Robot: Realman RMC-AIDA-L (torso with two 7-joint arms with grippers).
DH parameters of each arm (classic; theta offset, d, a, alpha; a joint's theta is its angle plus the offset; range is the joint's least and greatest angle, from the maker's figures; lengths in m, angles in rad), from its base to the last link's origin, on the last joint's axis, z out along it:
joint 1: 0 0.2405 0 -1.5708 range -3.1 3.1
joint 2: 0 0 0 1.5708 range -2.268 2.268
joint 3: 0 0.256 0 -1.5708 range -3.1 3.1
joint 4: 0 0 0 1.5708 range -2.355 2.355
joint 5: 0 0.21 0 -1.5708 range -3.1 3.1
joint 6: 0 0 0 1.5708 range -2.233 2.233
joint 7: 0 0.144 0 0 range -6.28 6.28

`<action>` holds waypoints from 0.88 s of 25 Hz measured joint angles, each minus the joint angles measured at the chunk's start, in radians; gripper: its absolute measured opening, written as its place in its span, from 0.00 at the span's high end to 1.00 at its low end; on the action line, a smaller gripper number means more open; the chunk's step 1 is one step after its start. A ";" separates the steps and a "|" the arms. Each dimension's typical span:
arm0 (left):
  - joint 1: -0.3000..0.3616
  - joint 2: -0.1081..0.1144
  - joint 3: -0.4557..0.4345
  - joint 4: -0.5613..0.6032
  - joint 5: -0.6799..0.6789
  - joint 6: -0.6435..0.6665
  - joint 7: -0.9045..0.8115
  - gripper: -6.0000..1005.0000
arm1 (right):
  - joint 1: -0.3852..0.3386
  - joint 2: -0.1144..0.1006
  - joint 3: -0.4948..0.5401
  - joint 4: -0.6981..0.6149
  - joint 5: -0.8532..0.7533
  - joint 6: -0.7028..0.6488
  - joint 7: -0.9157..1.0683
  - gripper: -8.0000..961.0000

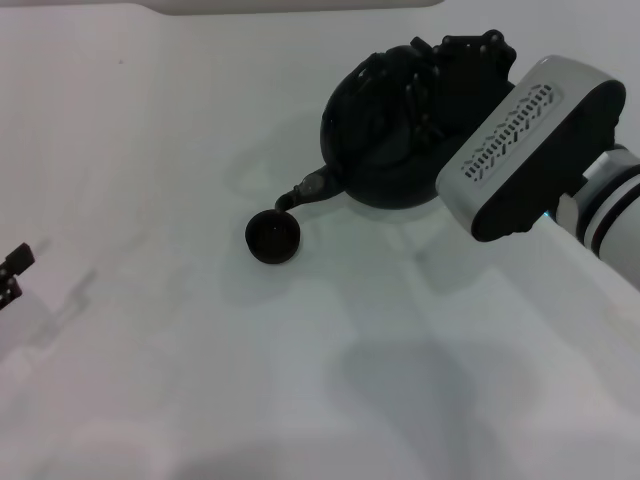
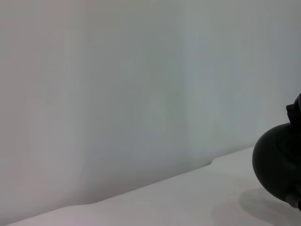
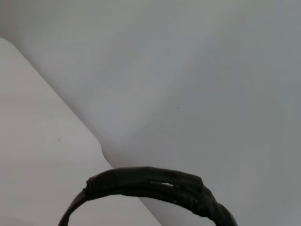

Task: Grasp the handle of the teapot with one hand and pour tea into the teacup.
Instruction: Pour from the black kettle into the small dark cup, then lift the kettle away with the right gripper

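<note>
The right pincer (image 1: 415, 90) grips the handle (image 3: 150, 183); the teapot (image 1: 375, 150) tilts, spout above the teacup (image 1: 273, 237); overtilting risks spilling.

Right gripper (image 1: 425, 95) perhaps hides the handle (image 3: 150, 182).

The desk (image 1: 150, 150) was plain white. On it sat the teacup (image 1: 273, 237). The teapot (image 1: 385, 130) was beside it, spout above the cup's rim.
</note>
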 joint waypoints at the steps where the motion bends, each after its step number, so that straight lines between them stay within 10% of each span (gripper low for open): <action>1: 0.000 0.000 0.000 0.000 0.000 0.000 0.000 0.28 | 0.000 0.000 -0.005 0.000 0.000 0.010 -0.005 0.88; 22: -0.005 -0.001 0.000 -0.002 0.000 -0.003 0.000 0.28 | 0.009 0.001 -0.103 -0.011 -0.002 0.162 -0.065 0.88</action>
